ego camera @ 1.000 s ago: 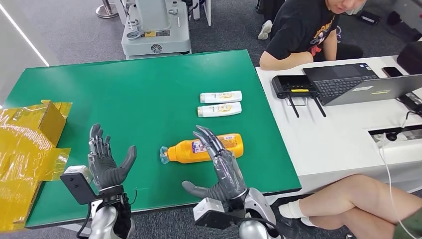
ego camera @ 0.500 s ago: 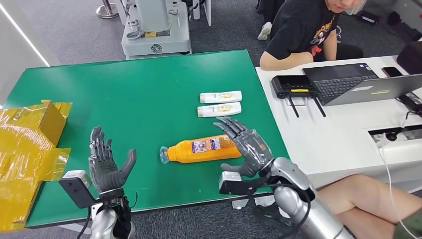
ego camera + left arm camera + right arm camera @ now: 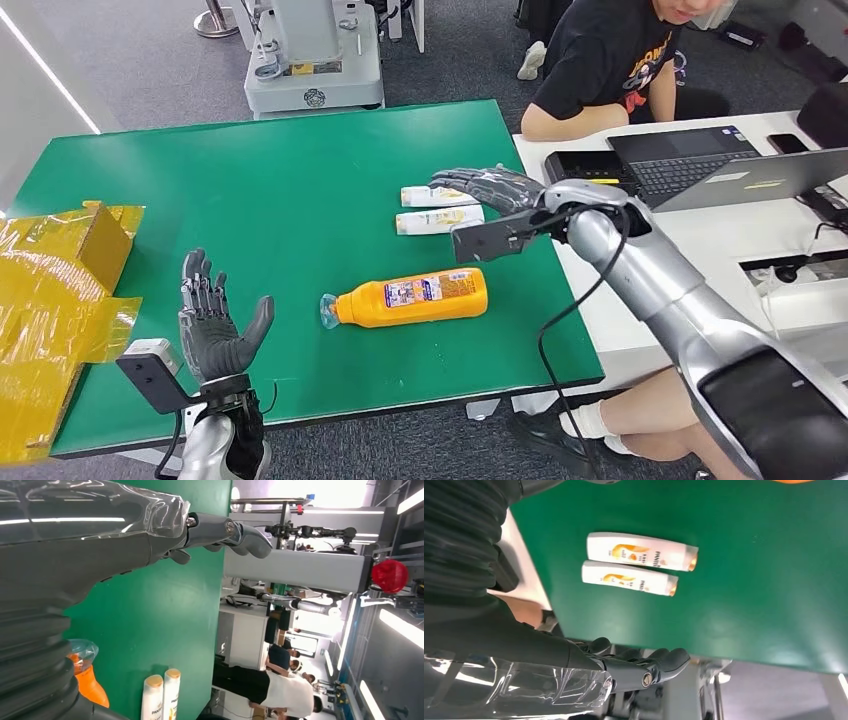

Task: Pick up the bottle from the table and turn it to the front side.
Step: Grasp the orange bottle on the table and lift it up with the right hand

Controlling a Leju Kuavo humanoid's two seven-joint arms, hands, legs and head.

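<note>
An orange bottle [image 3: 412,297] with a clear cap lies on its side on the green table [image 3: 270,190], cap pointing left, its printed label facing up. My right hand [image 3: 487,187] hovers open above two white shampoo bottles [image 3: 441,208], beyond the orange bottle and apart from it. My left hand [image 3: 213,326] is raised open near the table's front edge, palm toward the bottle, well left of it. The left wrist view catches the orange bottle's cap [image 3: 82,651] and the white bottles [image 3: 161,697]. The right wrist view looks down on the two white bottles [image 3: 636,563] past my right hand [image 3: 574,665].
Crumpled yellow packaging [image 3: 55,300] lies at the table's left end. A white desk [image 3: 690,260] with a laptop and a black router [image 3: 592,172] adjoins on the right. One person sits behind it; another person's leg [image 3: 720,400] is at the front right.
My right arm swung up and away from the orange bottle's near side to above the white bottles. The orange bottle stays lying, its label now plainly on top. The left hand held still.
</note>
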